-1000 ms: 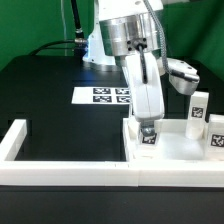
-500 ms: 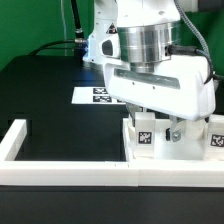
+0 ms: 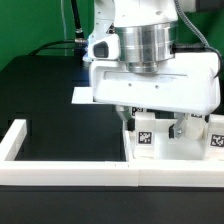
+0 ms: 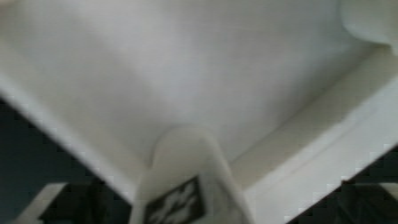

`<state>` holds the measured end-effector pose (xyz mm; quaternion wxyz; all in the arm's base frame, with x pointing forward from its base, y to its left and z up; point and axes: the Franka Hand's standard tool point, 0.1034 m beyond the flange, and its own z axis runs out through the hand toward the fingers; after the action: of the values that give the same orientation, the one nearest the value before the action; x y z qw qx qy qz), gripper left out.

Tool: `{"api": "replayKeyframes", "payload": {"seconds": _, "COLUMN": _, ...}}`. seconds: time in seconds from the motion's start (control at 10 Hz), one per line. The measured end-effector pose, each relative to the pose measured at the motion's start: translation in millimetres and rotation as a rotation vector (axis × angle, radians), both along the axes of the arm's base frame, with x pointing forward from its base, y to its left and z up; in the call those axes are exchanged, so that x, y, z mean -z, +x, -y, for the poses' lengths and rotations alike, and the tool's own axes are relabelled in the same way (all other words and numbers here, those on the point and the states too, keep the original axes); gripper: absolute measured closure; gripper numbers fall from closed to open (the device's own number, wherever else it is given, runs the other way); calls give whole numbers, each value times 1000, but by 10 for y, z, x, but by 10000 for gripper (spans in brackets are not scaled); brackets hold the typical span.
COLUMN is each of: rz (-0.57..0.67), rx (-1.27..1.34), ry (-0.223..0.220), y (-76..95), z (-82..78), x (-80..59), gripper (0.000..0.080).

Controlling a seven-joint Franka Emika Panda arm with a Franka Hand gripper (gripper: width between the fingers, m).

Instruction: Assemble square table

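The square table's white slab (image 3: 172,152) lies at the exterior view's lower right, inside the corner of the border wall. A white tagged leg block (image 3: 145,131) stands upright on its near left corner. My gripper (image 3: 152,123) hangs broadside just over that leg, open, one finger on each side of it and both clear of it. Another tagged leg block (image 3: 215,136) stands at the slab's right edge. In the wrist view the leg (image 4: 185,192) rises from the slab (image 4: 160,70), and nothing grips it.
The long white border wall (image 3: 70,172) runs along the front, with a short arm at the exterior view's left (image 3: 14,140). The marker board (image 3: 80,97) lies on the black table behind, mostly hidden by my hand.
My hand has turned from edge-on to broadside and the jaws have spread, letting go of the leg. The leg stays upright on the slab.
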<state>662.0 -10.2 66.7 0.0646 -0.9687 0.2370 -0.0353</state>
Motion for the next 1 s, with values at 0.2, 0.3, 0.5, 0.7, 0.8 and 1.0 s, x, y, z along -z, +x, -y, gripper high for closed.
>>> {"api": "replayKeyframes", "payload": {"seconds": 0.2, "rz": 21, "rx": -155, "ry": -46, "y": 24, "z": 52, "x": -44, "gripper": 150}}
{"api": "replayKeyframes", "payload": {"seconds": 0.3, "rz": 18, "rx": -132, "ry": -44, "y": 21, "z": 58, "x": -37, "gripper": 150}}
{"api": "replayKeyframes", "payload": {"seconds": 0.5, "rz": 14, "rx": -91, "ry": -40, "y": 21, "z": 57, "x": -35, "gripper": 410}}
{"api": "replayKeyframes", "payload": {"seconds": 0.7, "rz": 0, "rx": 62, "ry": -22, "y": 22, "z": 50, "x": -35, "gripper": 513}}
{"api": "replayKeyframes", "payload": {"seconds": 0.8, "rz": -8, "rx": 150, "ry": -12, "y": 22, "z": 48, "x": -34, "gripper": 511}}
{"api": "replayKeyframes", "payload": {"seconds": 1.0, "rz": -21, "rx": 381, "ry": 11, "y": 40, "z": 29, "x": -32, "gripper": 511}}
